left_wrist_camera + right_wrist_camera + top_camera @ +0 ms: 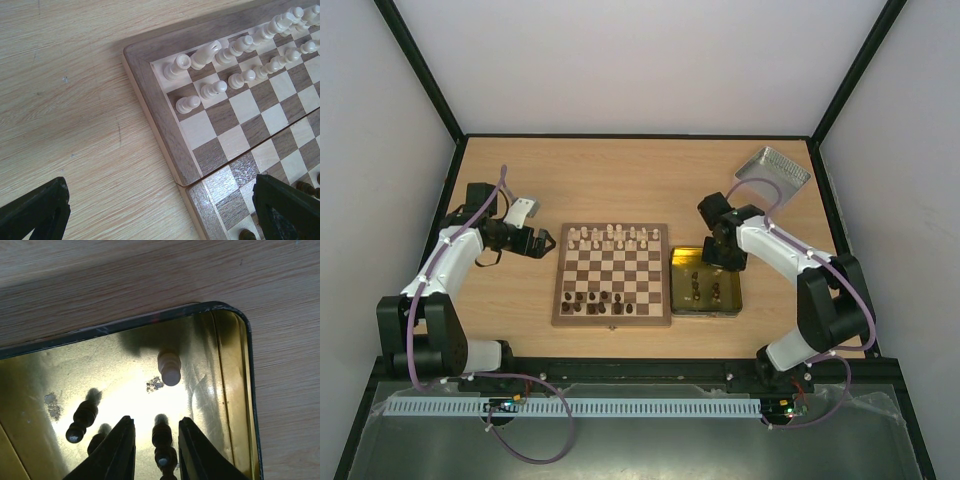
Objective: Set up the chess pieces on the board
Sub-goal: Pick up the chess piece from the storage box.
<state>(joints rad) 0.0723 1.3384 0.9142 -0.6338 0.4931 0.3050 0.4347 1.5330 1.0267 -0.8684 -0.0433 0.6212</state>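
Observation:
The board (612, 318) lies mid-table, with cream chess pieces (610, 238) on its far rows and dark ones (600, 300) on its near rows. My left gripper (542, 243) hangs wide open and empty at the board's left edge. In the left wrist view (160, 182) the board's border (165, 135) and the cream pieces (215, 60) show. My right gripper (718, 255) is over the yellow tin (678, 285). In the right wrist view (156, 421) it is open, its fingers (112, 452) standing either side of an upright dark piece (162, 437) with gaps on both sides.
In the tin (235, 390) a cream piece (169, 368) stands beyond the fingertips and more dark pieces (82, 420) stand to the left. The silver lid (772, 167) lies at the back right. Black frame posts edge the table.

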